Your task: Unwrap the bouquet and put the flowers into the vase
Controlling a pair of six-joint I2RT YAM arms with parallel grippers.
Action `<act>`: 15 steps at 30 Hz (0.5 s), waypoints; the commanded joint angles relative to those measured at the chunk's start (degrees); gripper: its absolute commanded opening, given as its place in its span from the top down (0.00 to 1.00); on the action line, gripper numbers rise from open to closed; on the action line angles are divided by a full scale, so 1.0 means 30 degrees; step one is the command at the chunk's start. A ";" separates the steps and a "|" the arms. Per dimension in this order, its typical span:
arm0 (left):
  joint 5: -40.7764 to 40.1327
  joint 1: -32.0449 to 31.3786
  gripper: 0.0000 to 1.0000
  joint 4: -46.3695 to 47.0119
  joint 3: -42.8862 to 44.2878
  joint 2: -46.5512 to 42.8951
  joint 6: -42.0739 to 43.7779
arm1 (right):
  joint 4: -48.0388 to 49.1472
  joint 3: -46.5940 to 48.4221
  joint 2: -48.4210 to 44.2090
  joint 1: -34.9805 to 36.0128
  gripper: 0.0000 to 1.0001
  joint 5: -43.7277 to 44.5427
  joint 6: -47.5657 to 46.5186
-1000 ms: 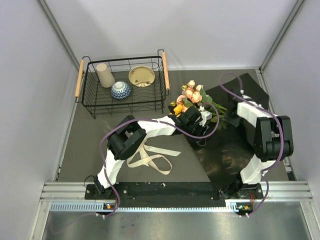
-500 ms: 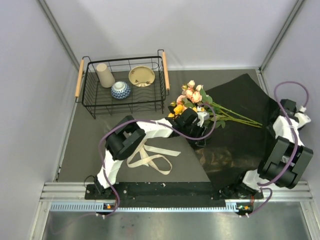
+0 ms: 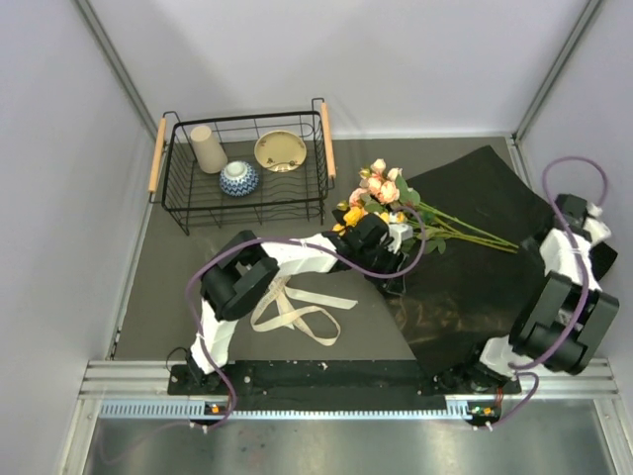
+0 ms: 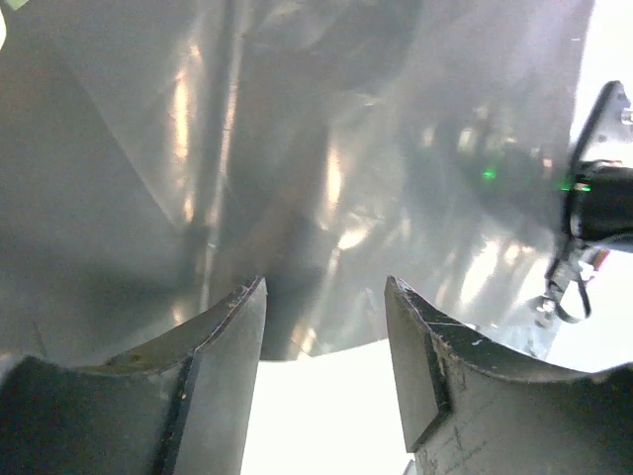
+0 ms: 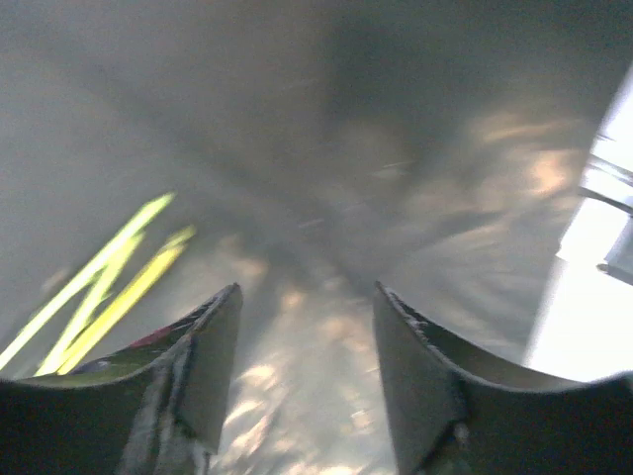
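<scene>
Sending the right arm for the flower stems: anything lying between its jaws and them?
Nothing visible does. Only the black paper lies between the right gripper, jaws open, and the green stems, which lie uncovered on it.

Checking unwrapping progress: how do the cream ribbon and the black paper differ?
The cream ribbon is narrow and loosely looped; the black paper is a broad sheet spread open. The ribbon lies apart from the flowers; the paper lies under their stems. Both lie loose, neither wrapping the flowers.
</scene>
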 commanded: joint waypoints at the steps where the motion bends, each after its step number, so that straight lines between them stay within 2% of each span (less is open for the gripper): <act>1: 0.1075 -0.0033 0.40 0.0112 -0.0138 -0.3976 0.0154 | 0.2978 -0.0161 -0.3808 0.3904 0.39 -0.4895 -0.1351; 2: 0.1133 -0.0033 0.37 0.0112 -0.0226 -0.4479 0.0212 | 0.3713 -0.0341 -0.4249 0.4694 0.35 -0.7056 -0.1091; 5: 0.0988 -0.0033 0.32 -0.0092 -0.0694 -0.6383 0.0330 | 0.3779 0.0154 -0.2915 0.5549 0.35 -0.9936 0.1192; 10: 0.0023 -0.0033 0.29 -0.0502 -0.2856 -1.0594 0.0417 | 0.4156 0.1907 0.0194 0.7511 0.36 -1.1295 0.3482; 11: -0.0211 -0.0004 0.28 -0.0619 -0.3240 -1.1245 0.0447 | 0.4305 0.2377 0.0693 0.7833 0.36 -1.1325 0.3250; 14: -0.1090 0.0113 0.28 -0.1262 -0.4735 -1.3823 0.0448 | 0.3489 0.5421 0.3182 0.9269 0.36 -1.0863 -0.0344; 15: -0.1266 0.0172 0.28 -0.1468 -0.5115 -1.4438 0.0360 | 0.2993 0.6125 0.3710 0.9707 0.36 -1.0074 -0.2734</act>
